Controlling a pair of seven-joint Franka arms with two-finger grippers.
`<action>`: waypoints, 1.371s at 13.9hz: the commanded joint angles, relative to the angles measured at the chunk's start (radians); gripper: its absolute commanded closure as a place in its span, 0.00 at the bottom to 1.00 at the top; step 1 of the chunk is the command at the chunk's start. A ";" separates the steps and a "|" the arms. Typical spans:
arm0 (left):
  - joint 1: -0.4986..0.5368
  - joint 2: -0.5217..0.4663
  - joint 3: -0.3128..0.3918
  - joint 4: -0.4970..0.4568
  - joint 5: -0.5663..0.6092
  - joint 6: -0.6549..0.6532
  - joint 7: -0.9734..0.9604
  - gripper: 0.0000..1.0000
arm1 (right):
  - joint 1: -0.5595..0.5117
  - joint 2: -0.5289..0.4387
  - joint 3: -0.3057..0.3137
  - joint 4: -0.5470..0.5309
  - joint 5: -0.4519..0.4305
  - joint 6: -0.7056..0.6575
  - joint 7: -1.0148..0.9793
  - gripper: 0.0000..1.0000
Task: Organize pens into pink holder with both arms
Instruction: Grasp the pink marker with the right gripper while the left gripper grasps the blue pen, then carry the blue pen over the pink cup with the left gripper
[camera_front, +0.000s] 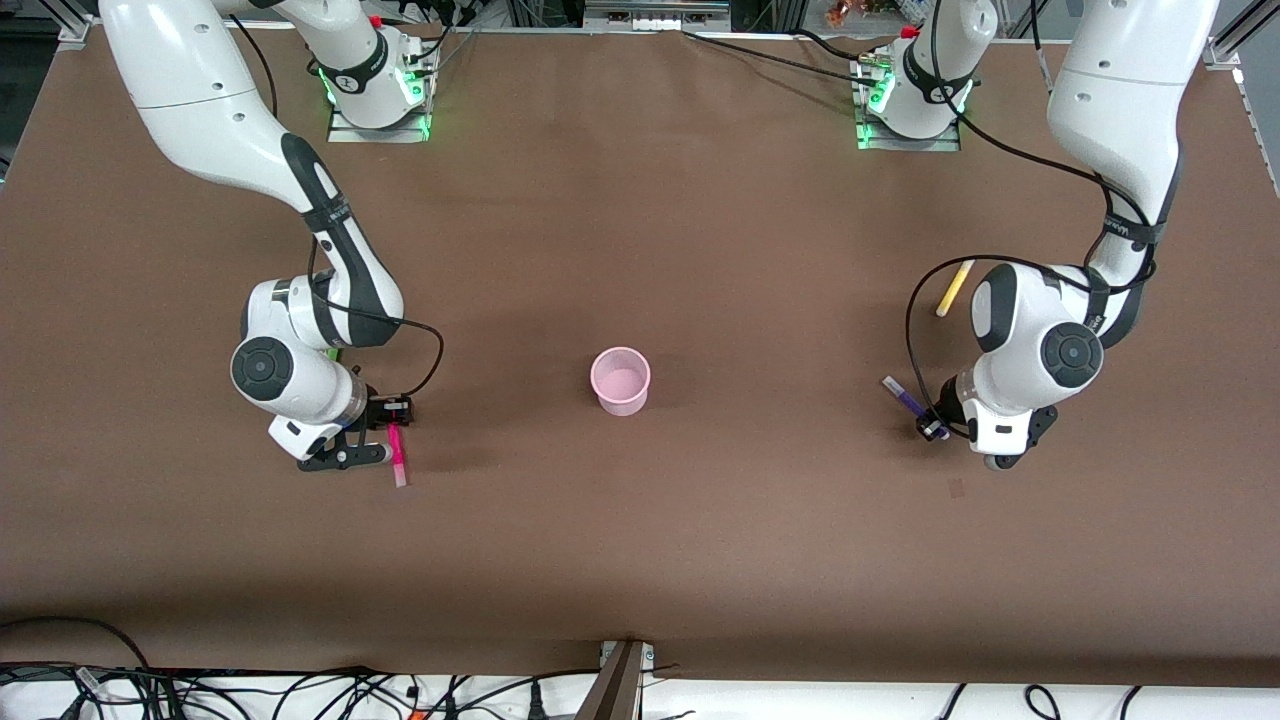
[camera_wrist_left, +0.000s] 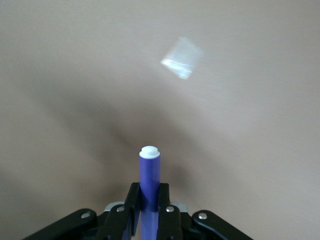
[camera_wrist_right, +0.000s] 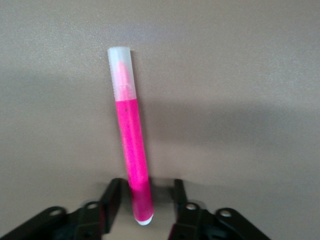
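The pink holder (camera_front: 620, 379) stands upright at the table's middle. My right gripper (camera_front: 390, 432) is down at the table toward the right arm's end. It is open, with one end of the magenta-pink pen (camera_front: 398, 458) lying between its fingers. In the right wrist view the pen (camera_wrist_right: 129, 145) lies flat and the gripper (camera_wrist_right: 145, 200) straddles its end. My left gripper (camera_front: 932, 427) is shut on the purple-blue pen (camera_front: 905, 398), low over the table toward the left arm's end. The pen (camera_wrist_left: 149, 172) sticks out past the gripper (camera_wrist_left: 149, 197). The yellow pen (camera_front: 953, 288) lies farther from the camera. The green pen is hidden.
A small clear scrap (camera_front: 957, 488) lies on the brown table (camera_front: 640, 560) nearer the camera than the left gripper; it also shows in the left wrist view (camera_wrist_left: 181, 57). Cables and a bracket run along the table's near edge.
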 joint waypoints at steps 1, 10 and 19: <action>-0.055 -0.055 -0.037 0.094 -0.010 -0.115 -0.216 1.00 | -0.006 0.011 0.005 0.015 0.025 0.000 -0.028 0.81; -0.331 0.020 -0.031 0.414 0.101 -0.149 -0.778 1.00 | -0.008 -0.003 0.001 0.169 0.175 -0.293 -0.023 1.00; -0.561 0.186 -0.028 0.536 0.632 -0.144 -1.234 1.00 | -0.038 -0.049 -0.018 0.534 0.258 -1.015 0.114 1.00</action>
